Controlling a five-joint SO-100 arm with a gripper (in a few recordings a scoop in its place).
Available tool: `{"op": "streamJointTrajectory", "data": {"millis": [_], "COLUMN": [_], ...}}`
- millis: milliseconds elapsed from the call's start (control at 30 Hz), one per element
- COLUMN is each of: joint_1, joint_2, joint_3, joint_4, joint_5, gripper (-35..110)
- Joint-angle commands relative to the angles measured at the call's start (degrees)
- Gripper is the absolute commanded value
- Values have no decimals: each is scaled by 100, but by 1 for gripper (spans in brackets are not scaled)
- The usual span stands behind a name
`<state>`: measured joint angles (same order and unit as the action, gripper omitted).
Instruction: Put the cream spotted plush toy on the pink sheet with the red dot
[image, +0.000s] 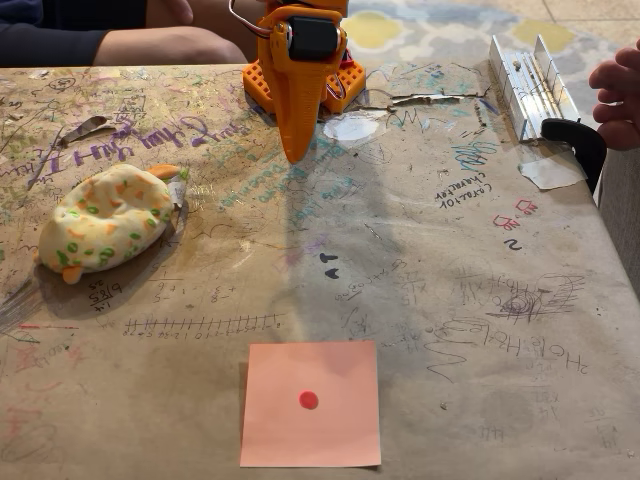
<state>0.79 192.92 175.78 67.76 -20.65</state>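
Tool (298, 150) tapers, orange plastic; soft rounded plush (105, 221) off flat square sheet (311, 403).

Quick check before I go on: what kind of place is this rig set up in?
Probably a home or hobby workspace, not a lab: the table is covered in scribbled-on brown paper, a patterned rug lies behind it, and a person's arm rests at its far edge.

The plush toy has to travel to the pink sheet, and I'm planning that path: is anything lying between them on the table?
Nothing visible does. The plush toy lies at the left, the pink sheet nearer the front, with just scribbled table paper between them.
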Motion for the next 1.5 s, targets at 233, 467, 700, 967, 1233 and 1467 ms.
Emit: {"op": "streamJointTrajectory", "data": {"millis": [233, 467, 700, 967, 1233, 1467], "joint_1": [123, 158, 255, 2057, 3832, 4175], "joint_2": [26, 26, 9, -2646, -7699, -8921], "joint_3": [-35, -35, -193, -1318, -3973, -5106], "joint_4": [9, -26, -18, -1345, -1274, -826], "joint_5": [62, 70, 0, -519, -2215, -2760], "gripper": [0, 0, 0, 10, 36, 41]}}
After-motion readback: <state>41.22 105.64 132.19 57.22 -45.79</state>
